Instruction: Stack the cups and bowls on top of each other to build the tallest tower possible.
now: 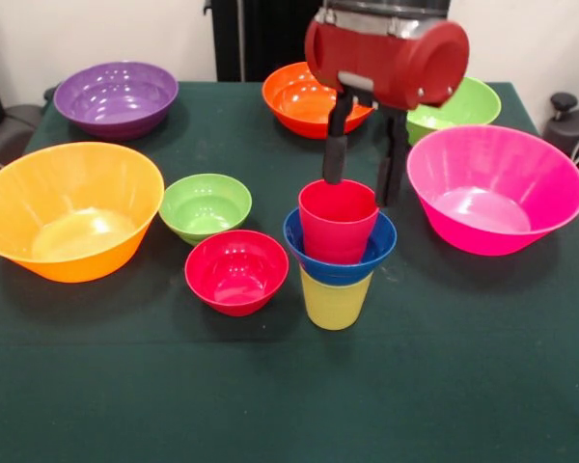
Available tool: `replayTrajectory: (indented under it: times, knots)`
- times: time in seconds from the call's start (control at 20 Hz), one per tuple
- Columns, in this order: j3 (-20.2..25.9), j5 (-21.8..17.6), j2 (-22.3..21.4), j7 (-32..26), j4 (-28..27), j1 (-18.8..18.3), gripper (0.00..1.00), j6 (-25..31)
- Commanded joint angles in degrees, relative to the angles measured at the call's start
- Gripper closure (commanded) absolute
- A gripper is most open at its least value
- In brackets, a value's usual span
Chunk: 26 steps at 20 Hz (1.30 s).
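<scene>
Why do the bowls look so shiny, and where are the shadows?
Front view: light from above leaves pale glare inside the large orange-yellow bowl, the pink bowl and the small red bowl; soft shadows sit on the green cloth just below each bowl.

Bright, even light from above leaves soft, short shadows under the bowls on the dark green counter (96,386), pale glare patches inside the large orange-yellow bowl (69,212) and pink bowl (492,198), and edges look slightly soft throughout.
</scene>
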Motion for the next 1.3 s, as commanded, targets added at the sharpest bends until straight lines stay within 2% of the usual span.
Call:
replayTrajectory:
  times: [0.05, 0.2, 0.6, 1.05, 1.3]
  knots:
    - [5.37, -1.37, -1.15, -1.08, 0.49, -0.88, 0.0, 7.65]
    - [5.05, -2.62, -0.16, -3.16, -1.65, -2.16, 0.0, 9.53]
    - [6.03, -5.0, 2.13, -8.0, -3.75, -6.22, 0.0, 9.51]
    - [7.18, -8.34, 6.03, -9.79, -5.93, -10.07, 0.0, 7.69]
    - [7.31, -9.85, 8.89, -8.7, -8.92, -10.12, 0.0, 7.44]
